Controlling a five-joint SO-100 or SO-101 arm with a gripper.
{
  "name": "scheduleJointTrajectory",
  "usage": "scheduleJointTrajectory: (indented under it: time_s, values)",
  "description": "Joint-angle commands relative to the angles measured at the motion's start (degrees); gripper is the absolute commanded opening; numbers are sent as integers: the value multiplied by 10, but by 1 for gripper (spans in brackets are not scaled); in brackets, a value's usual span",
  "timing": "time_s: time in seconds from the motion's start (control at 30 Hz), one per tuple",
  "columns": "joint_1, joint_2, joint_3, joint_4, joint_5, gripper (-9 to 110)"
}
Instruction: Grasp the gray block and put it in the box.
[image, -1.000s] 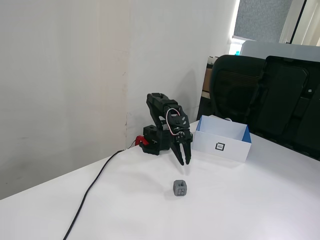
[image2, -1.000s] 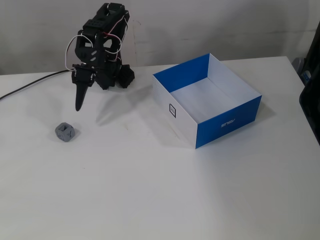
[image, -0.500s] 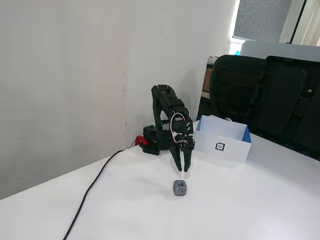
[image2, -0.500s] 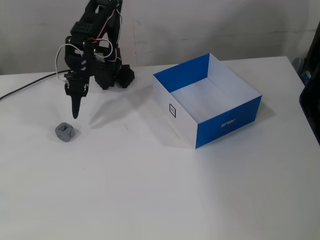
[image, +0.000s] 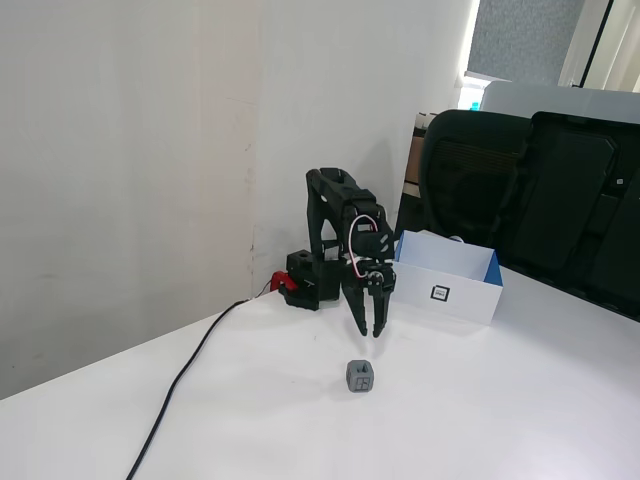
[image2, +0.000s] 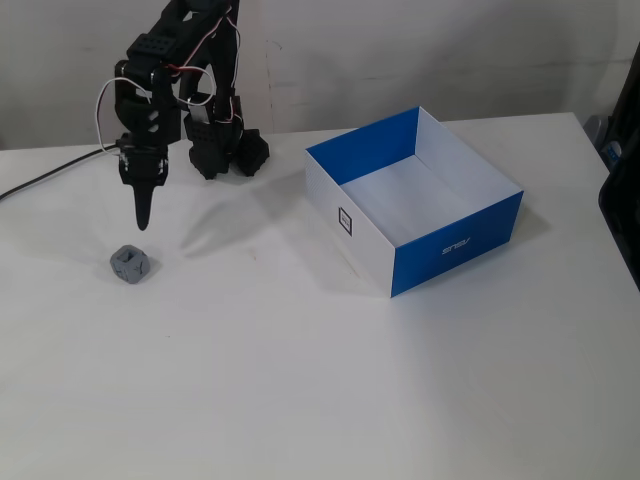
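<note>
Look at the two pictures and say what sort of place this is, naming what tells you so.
Probably an office or lab workspace: a white table against a plain wall, black office chairs behind it, and a small robot arm with its power cable set up beside a box and a gray block.

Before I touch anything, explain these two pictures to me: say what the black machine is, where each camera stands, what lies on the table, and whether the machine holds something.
The black machine is a small robot arm bolted near the back of a white table. At its end is a gripper, two pointed fingers that pinch things.

Both pictures show one moment from two still cameras. One fixed view looks from low at the table's edge, toward the wall and some black office chairs. The other fixed view looks down from higher up.

On the table lie a small gray cube-shaped block and a box, open on top, blue and white, with nothing visible inside. A black cable runs off to the arm's base.

The gripper holds nothing. It hangs pointing down above the block, fingers slightly apart, not touching it.
</note>
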Motion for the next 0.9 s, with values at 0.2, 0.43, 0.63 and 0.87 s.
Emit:
scheduleJointTrajectory:
  time_s: [0.2, 0.43, 0.63, 0.87]
  values:
    - [-19, -49, -81, 30, -113, 7]
    - [-35, -69, -85, 17, -193, 7]
    - [-56, -158, -157, 33, -215, 7]
    - [-71, -225, -228, 45, -264, 7]
